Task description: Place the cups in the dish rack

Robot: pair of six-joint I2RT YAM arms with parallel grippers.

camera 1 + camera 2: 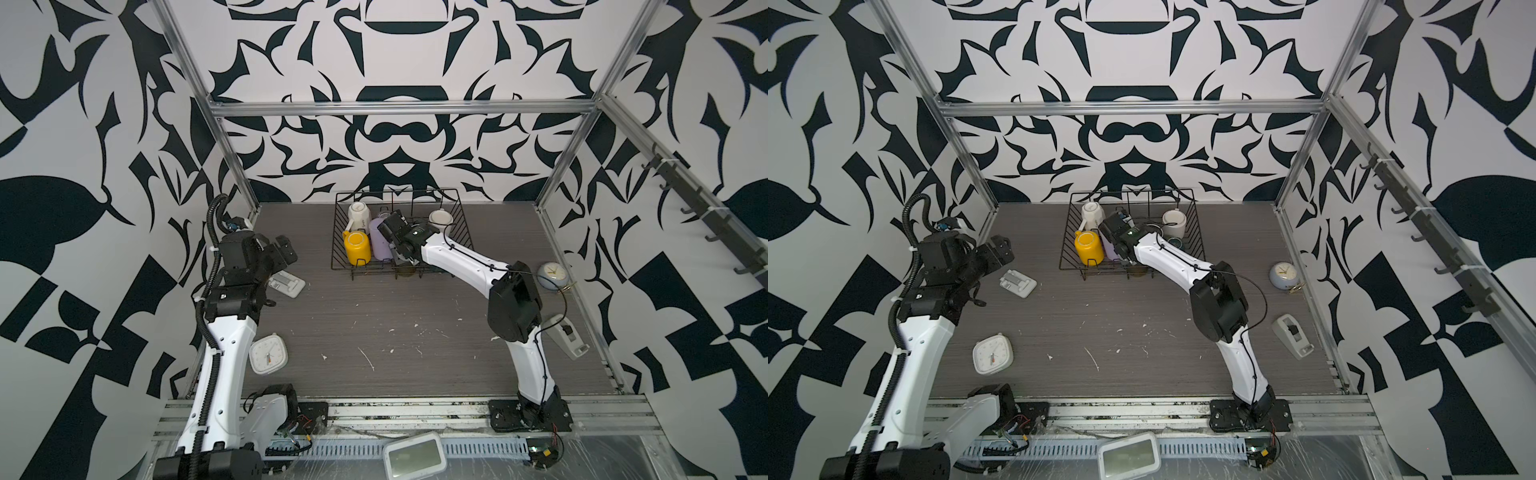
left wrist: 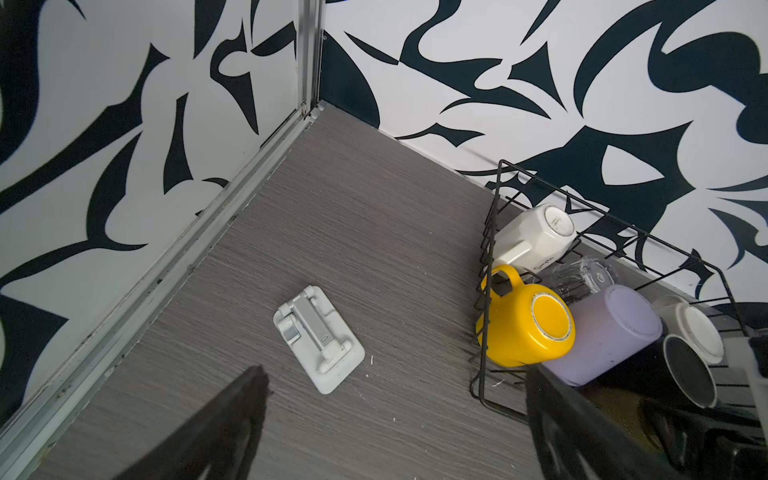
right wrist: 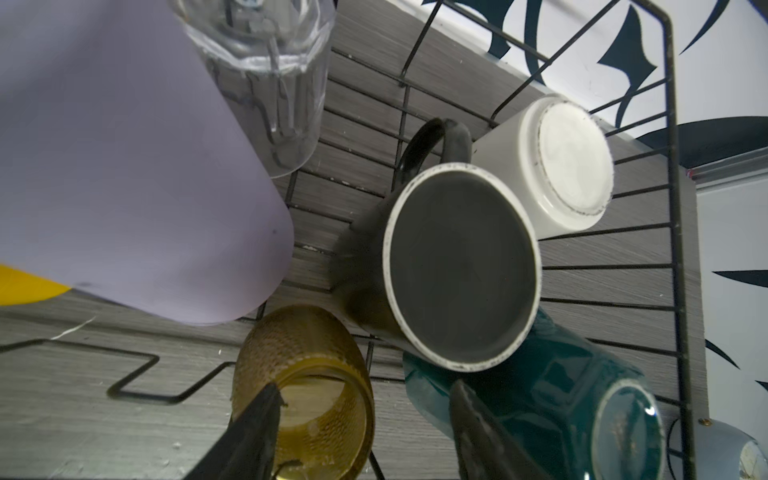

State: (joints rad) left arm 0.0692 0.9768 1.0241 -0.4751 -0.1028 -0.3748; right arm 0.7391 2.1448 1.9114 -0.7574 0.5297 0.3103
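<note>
Eight cups point(image 1: 357, 248) sit in the black wire dish rack point(image 3: 671, 124), which stands at the far middle of the grey wood-grain tabletop point(image 1: 374, 332). On the rack's left side, the faceted white mug point(image 2: 532, 232) lies behind the yellow mug point(image 2: 525, 328). The lilac tumbler point(image 2: 602, 336) is just beside the yellow mug, with the clear glass point(image 2: 582, 274) behind it. The black mug point(image 3: 461, 266), base showing, lies between the smooth white mug point(image 3: 552, 166) and the teal mug point(image 3: 561, 395). The amber textured glass point(image 3: 307, 374) lies on its side at the near edge.

The right arm reaches forward with its elbow bent and its wrist over the rack. The right pincer point(image 3: 365, 390) points down with jaws apart and clamps nothing: one finger is at the amber glass's mouth, the other over the teal mug.

The left arm stands folded at the tabletop's left. The left pincer point(image 2: 395, 371), jaws wide apart and empty, hovers above a white folding stand point(image 2: 318, 338), left of the rack.
</note>
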